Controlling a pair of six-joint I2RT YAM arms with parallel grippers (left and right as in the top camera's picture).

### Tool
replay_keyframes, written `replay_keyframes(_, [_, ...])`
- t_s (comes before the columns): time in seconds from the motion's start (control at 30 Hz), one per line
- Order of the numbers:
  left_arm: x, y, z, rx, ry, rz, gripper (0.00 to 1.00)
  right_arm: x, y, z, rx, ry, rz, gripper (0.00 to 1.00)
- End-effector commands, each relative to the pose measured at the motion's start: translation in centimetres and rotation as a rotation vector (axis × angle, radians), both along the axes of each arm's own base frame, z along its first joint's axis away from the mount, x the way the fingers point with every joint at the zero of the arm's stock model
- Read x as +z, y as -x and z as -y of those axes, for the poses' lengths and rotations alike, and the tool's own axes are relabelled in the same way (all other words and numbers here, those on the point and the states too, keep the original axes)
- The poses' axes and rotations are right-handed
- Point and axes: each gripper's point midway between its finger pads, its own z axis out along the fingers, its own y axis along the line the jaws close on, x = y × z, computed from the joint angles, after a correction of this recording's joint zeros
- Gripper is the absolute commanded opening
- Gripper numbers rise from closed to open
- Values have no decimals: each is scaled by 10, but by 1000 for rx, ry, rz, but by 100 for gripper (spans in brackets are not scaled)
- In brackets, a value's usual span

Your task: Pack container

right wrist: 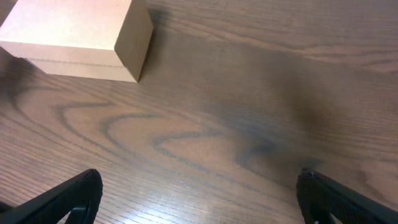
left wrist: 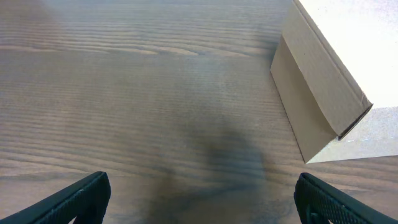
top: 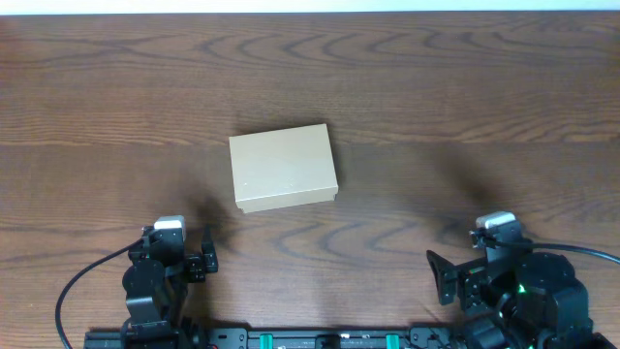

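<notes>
Tan-brown cardboard box [top: 283, 167] laid shut on brown wooden table [top: 465, 78], left gripper [left wrist: 202, 191] and right gripper [right wrist: 199, 186] placed nearer, fingers spread wide, nothing held

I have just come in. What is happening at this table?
Neither robot arm is handling anything at this moment. Both wait at the near edge of the wooden table. The left tool and the right tool are open and hold nothing, and each is well apart from the cardboard box. The box lies closed near the middle of the table. No item to pack shows in these views, so the packing seems either finished or not begun.
</notes>
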Motion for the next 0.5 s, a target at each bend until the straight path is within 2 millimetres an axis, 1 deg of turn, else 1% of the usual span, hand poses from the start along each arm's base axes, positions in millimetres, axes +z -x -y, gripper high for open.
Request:
replay_keyframes(0.0, [-3,0,-3,20,2,-1,96,0,-1,3,-27,-7,0,99])
replay_keyframes(0.17, [-3,0,-3,20,2,-1,96,1,-2,4,-29,-4,7,99])
replay_keyframes(0.27, [-3,0,-3,20,2,-1,96,12,-13,4,-54,-27,67,99])
replay_keyframes(0.3, [-3,0,-3,20,2,-1,96,12,-17,8,-82,-20,77,99])
replay_keyframes(0.37, [-3,0,-3,20,2,-1,96,5,-24,19,-147,5,84,99])
replay_keyframes(0.4, [-3,0,-3,20,2,-1,96,2,-27,21,-159,8,83,99])
replay_keyframes(0.47, [-3,0,-3,20,2,-1,95,-12,-35,27,-199,20,88,99])
